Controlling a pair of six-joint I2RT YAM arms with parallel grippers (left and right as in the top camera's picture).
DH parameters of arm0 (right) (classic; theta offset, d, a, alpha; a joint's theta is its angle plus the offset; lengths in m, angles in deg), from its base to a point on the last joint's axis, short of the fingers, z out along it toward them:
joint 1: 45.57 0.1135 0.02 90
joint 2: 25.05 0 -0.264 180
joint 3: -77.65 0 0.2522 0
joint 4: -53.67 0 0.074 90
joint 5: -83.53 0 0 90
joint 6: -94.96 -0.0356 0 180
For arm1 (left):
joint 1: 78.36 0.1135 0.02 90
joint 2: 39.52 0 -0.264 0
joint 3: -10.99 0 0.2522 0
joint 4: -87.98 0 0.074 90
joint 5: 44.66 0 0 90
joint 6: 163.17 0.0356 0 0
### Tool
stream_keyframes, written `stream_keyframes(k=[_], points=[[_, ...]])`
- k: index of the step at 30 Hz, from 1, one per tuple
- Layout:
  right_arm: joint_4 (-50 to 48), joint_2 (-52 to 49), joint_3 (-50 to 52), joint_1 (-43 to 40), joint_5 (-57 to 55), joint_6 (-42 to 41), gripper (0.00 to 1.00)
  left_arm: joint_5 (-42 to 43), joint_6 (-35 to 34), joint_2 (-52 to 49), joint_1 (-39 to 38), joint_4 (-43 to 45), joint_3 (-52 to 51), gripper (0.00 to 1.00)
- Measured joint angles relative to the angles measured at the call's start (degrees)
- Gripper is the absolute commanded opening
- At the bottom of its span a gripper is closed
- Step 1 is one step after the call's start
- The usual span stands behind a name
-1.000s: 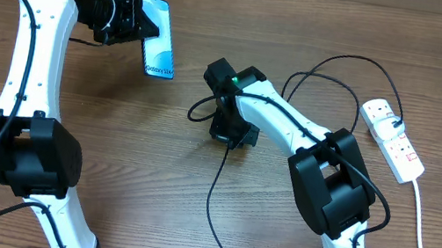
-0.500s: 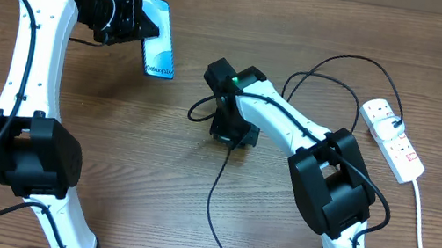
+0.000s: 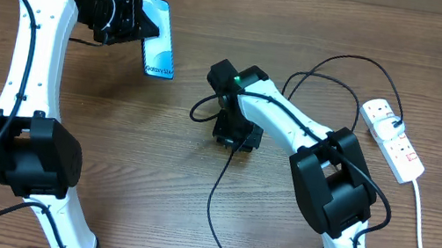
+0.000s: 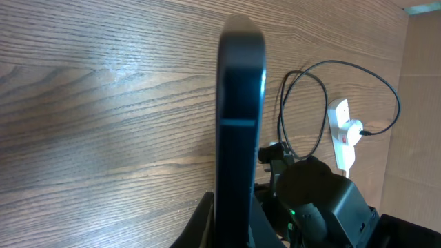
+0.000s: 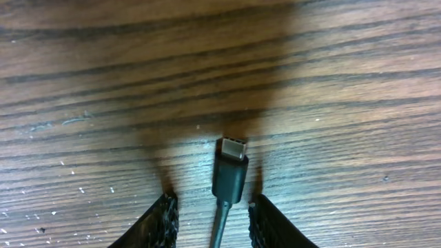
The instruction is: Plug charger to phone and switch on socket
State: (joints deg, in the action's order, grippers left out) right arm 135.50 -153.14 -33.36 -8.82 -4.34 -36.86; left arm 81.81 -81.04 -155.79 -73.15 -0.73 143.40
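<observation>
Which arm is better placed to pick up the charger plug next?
The right. Its end effector is open, with the charger plug lying on the table between its fingers. The left end effector is occupied holding the phone.

Phone (image 3: 157, 39) left; socket (image 3: 392, 139) right

Robotics lab or test bench: two white-and-black robot arms (image 3: 35, 32) mounted at a bare wood-grain desk (image 3: 150, 175), with a power strip (image 3: 392, 140) and loose black cable (image 3: 217, 204) lying on top.
</observation>
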Motion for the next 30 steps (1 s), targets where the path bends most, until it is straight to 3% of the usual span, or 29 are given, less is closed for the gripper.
stream_keyframes(k=[8,30], points=[[0.1,0.0,0.0,-0.7,0.2,-0.4,0.2,0.0,0.0,0.0,0.0,0.0,0.0,0.04],[0.5,0.0,0.1,-0.8,0.6,-1.7,0.12,0.0,0.0,0.0,0.0,0.0,0.0,0.04]])
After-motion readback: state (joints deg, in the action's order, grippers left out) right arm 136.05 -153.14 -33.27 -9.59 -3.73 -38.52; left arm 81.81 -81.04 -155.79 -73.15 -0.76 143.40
